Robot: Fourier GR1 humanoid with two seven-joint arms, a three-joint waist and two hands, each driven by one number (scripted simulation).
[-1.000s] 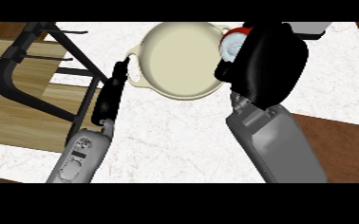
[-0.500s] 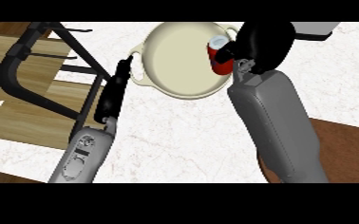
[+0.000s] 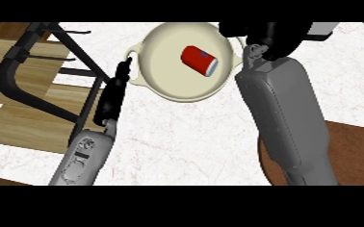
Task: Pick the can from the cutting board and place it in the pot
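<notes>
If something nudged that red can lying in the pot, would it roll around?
Probably, a little. The red can lies on its side inside the cream pot, so its round body could roll easily. The pot's raised wall would likely stop it. It looks rigid, so it should keep its shape.

A cream pot (image 3: 160, 84) is seen on the white marbled counter (image 3: 185, 139). A red can (image 3: 200, 60) is found lying on its side inside the pot, slightly right of the pot's middle, with its blue-and-white end turned toward the lower right. The right hand (image 3: 274, 38) is shown just beside the pot's right rim, apart from the can; whether its fingers are curled cannot be told. The left hand (image 3: 117, 89) is held edge-on by the pot's left handle, fingers straight. A black metal frame (image 3: 43, 62) is seen left of the pot.
</notes>
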